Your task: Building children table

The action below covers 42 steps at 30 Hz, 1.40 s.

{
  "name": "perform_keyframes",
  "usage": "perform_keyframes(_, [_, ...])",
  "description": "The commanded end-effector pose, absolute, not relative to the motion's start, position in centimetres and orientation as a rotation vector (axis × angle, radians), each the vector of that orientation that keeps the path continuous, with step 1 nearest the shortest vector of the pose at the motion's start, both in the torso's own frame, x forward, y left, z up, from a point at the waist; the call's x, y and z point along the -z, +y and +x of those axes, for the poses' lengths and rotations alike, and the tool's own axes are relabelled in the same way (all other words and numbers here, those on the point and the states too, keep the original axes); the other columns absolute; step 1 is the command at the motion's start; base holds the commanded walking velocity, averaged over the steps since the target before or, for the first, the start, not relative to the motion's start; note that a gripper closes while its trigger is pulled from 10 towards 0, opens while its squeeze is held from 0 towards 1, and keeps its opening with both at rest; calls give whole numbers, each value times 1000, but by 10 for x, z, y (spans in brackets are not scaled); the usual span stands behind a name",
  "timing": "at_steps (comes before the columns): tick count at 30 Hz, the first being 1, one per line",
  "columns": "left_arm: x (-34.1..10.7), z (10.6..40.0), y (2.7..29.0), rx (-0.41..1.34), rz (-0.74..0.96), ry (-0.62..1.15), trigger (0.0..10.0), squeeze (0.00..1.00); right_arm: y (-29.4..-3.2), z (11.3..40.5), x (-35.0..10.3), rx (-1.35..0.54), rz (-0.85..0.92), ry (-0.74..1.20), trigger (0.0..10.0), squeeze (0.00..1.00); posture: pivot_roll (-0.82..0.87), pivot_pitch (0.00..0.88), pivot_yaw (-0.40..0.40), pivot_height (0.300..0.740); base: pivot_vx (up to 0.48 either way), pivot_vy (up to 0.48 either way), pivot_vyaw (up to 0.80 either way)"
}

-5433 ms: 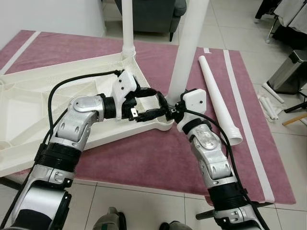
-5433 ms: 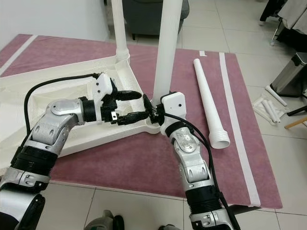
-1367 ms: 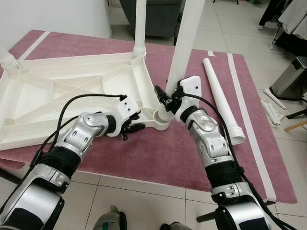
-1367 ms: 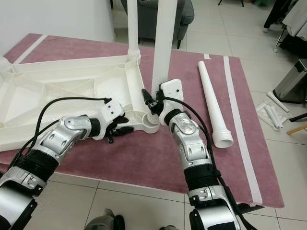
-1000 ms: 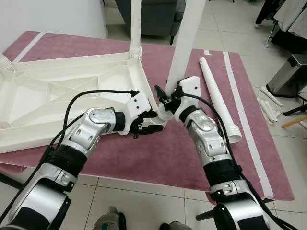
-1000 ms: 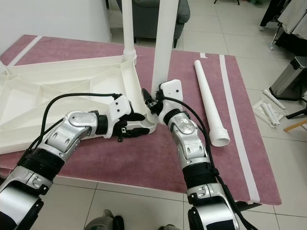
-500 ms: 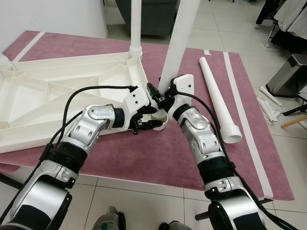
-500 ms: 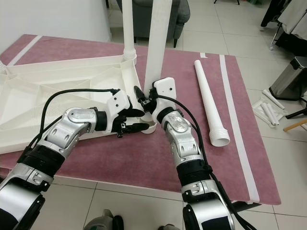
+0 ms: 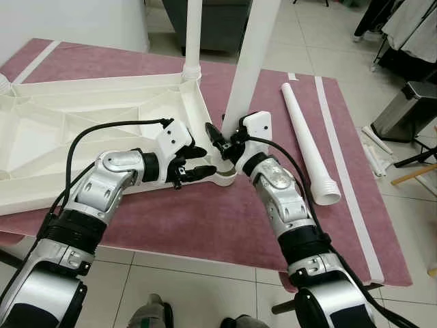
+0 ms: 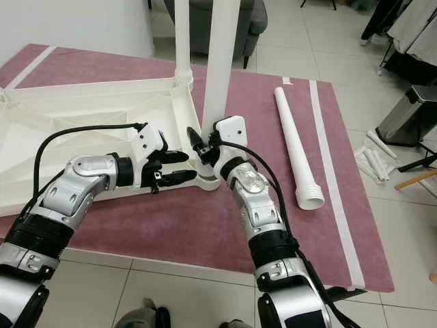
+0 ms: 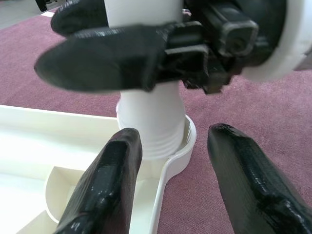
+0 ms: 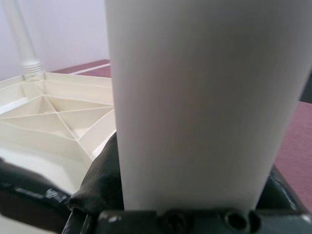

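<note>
A white table top [image 9: 82, 130] lies upside down on a maroon rug [image 9: 205, 219]. One white leg [image 9: 192, 34] stands in its far corner. At the near right corner socket [image 9: 227, 180] a second white leg [image 9: 249, 55] stands a little tilted, its ribbed end [image 11: 155, 131] in the socket. My right gripper [image 9: 224, 140] is shut on this leg just above the socket, and the leg [image 12: 195, 97] sits close between its fingers. My left gripper [image 9: 207, 162] is open beside the socket, its fingers [image 11: 105, 187] apart on either side of the leg's base.
A third loose leg [image 9: 307, 140] lies on the rug to the right. Further right, on the tiles, are a steel bin [image 9: 403, 109], small white tubes [image 9: 374, 156] and a wooden stick [image 9: 415, 174]. A grey armchair [image 9: 218, 24] stands behind the rug.
My right gripper has shifted the leg's base leftward onto the corner socket. My left gripper has come down a little by the corner and drawn back slightly, still open.
</note>
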<state>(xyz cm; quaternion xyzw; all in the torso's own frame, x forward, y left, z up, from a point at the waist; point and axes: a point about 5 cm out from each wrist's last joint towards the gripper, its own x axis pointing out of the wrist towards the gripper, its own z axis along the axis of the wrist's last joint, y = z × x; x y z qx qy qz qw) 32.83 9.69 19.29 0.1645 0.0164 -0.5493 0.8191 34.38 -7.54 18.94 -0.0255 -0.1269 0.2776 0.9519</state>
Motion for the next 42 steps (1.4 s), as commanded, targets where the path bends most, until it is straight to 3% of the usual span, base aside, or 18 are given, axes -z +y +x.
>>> perform_keyframes(1, [-191,328,98,1134,351,40,10000,0,-73,337,-172,-592,-66,-180,0,0,179,80,-45,740,0,0,0])
perform_keyframes(5, [-190,327,97,1134,351,45,10000,0,-81,322,-164,-603,-135,-144,0,0,159,80,-38,740,0,0,0])
perform_keyframes(14, [-191,328,92,1150,348,45,10000,0,-93,326,-158,-550,-156,-128,0,0,146,80,-20,740,0,0,0])
perform_keyframes(31, [-190,326,95,1149,345,57,10000,0,-90,337,-154,-515,-98,-84,0,0,167,92,-15,740,0,0,0])
perform_keyframes(42, [-183,326,91,1153,363,85,10000,0,-80,336,-154,-605,-17,-91,0,0,168,92,-9,740,0,0,0])
